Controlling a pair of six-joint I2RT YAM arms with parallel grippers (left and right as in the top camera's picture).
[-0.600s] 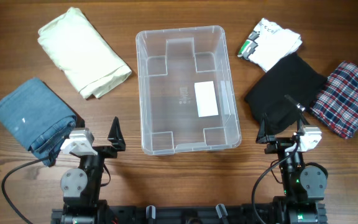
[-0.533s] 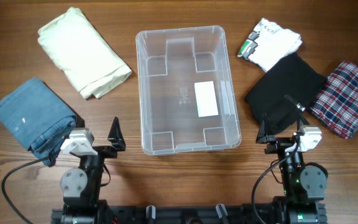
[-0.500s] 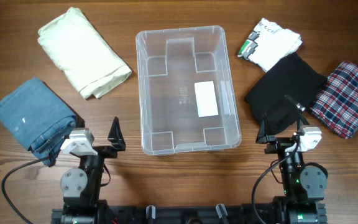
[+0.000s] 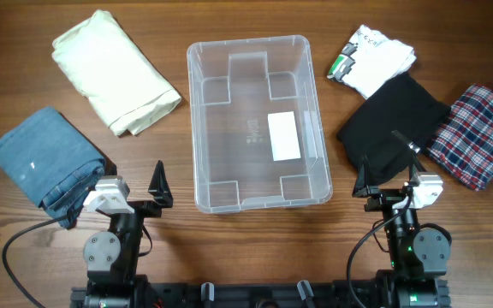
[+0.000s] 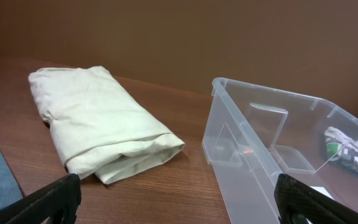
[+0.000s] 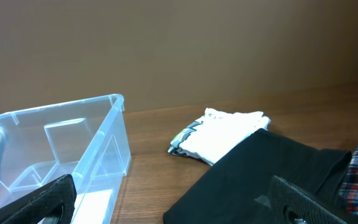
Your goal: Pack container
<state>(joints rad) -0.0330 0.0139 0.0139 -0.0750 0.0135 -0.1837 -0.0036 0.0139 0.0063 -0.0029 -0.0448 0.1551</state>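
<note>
Clear plastic container (image 4: 238,145) is sitting empty at centre frame, folded clothes (image 4: 114,70) lying around it, all unpacked; left gripper (image 4: 133,195) and right gripper (image 4: 389,192) are resting open-fingered below.

the counter (image 4: 246,257) is dark brown wood, its fine grain running left to right across the overhead frame, and it fills that view from edge to edge. the light is soft and even, and shadows on the wood are faint and short. in both wrist views the wood runs back to a plain brown wall (image 5: 166,37), flat and unmarked, which fills the upper part of each frame. the line where they meet slopes down toward the right in the left wrist view and rises toward the right in the right wrist view.
</note>
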